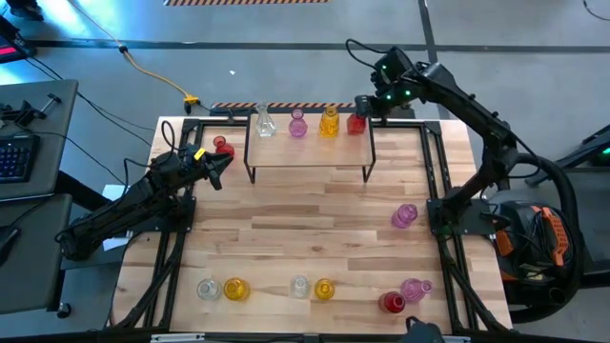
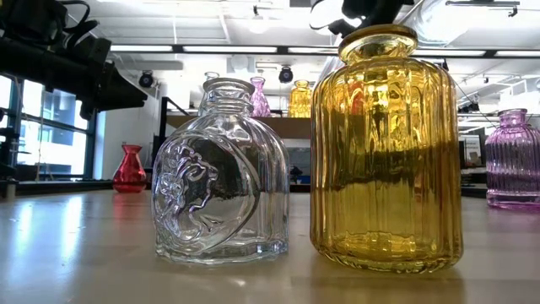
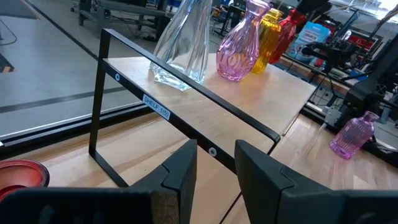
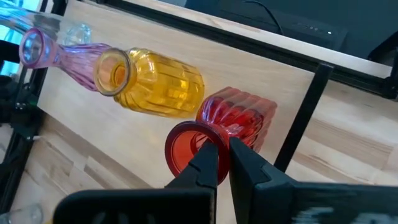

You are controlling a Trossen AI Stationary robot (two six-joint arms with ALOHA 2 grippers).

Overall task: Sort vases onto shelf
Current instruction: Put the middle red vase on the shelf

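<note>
Four vases stand on the shelf [image 1: 310, 152] in a row: clear [image 1: 264, 122], pink [image 1: 297, 124], amber [image 1: 329, 123], red [image 1: 356, 123]. The right gripper [image 4: 222, 155] is at the shelf's right end, pinching the red vase's rim. The left gripper [image 3: 214, 171] hovers just left of the shelf, fingers spread, empty, w/ another red vase [image 1: 223, 146] beside it. Approx. eight vases wait on the bench [image 1: 315, 238], so I judge approx. one third done.

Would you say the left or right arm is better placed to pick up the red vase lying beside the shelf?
Left. The left gripper hovers open right by that red vase, while the right gripper is at the shelf's far end.
</note>
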